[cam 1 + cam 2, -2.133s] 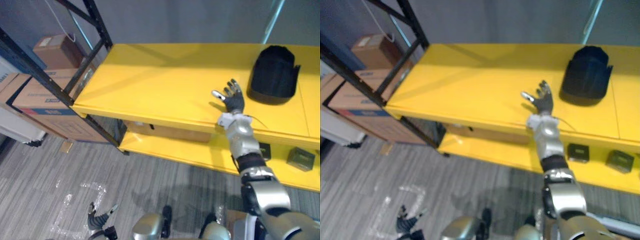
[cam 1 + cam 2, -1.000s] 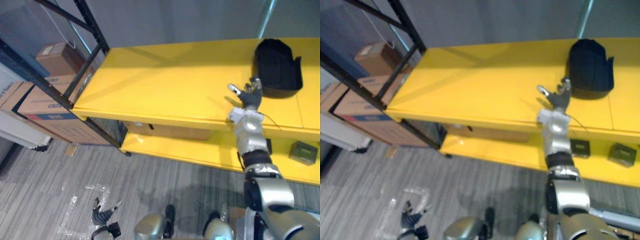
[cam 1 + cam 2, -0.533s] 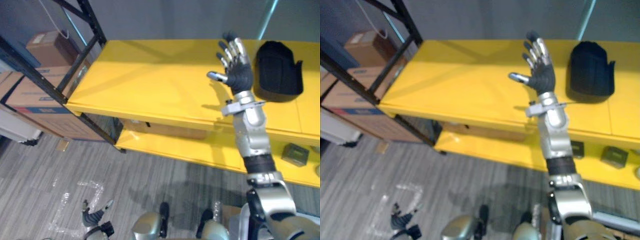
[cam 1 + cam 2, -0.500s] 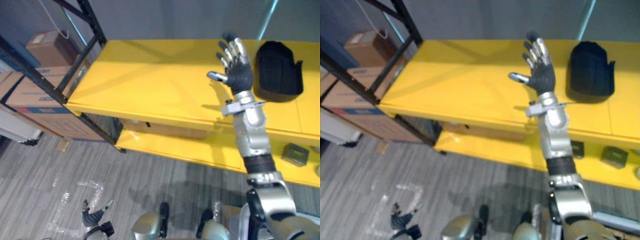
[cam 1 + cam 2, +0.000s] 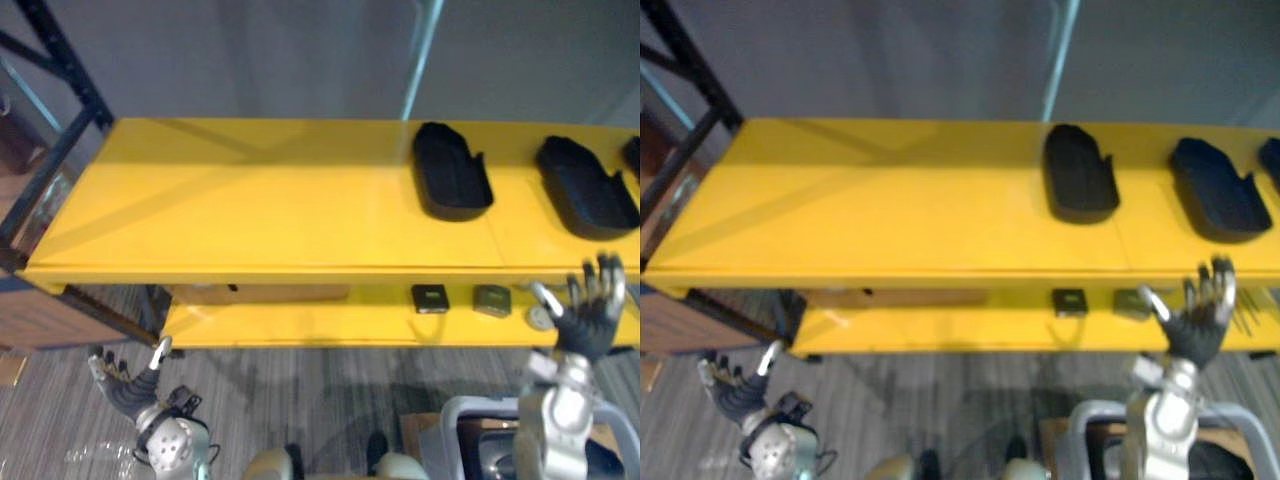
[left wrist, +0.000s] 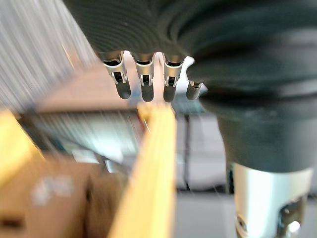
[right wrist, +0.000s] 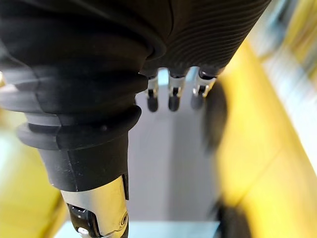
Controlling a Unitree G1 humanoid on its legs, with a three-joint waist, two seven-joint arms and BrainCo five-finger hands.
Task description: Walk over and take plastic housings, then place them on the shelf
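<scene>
Two black plastic housings lie on the yellow shelf's top board [image 5: 250, 210]: one [image 5: 452, 183] right of centre, another [image 5: 586, 199] further right, and the edge of a third [image 5: 633, 155] at the right border. My right hand [image 5: 588, 318] is raised in front of the shelf's front edge at the lower right, fingers spread, open and holding nothing. My left hand [image 5: 127, 381] hangs low at the lower left over the floor, fingers spread and open. Straight fingers [image 6: 143, 79] show in the left wrist view, and straight fingers [image 7: 172, 94] in the right wrist view.
On the lower yellow shelf [image 5: 300, 318] lie two small dark boxes [image 5: 431, 298] [image 5: 491, 300] and a round part [image 5: 540, 317]. A black rack post [image 5: 62, 70] stands at the left with a brown carton [image 5: 45, 325] beneath. Grey plank floor [image 5: 300, 400] lies in front.
The whole view has shifted, bringing more housings on the right into sight. My right hand has dropped from over the top board to below its front edge, away from the housing.
</scene>
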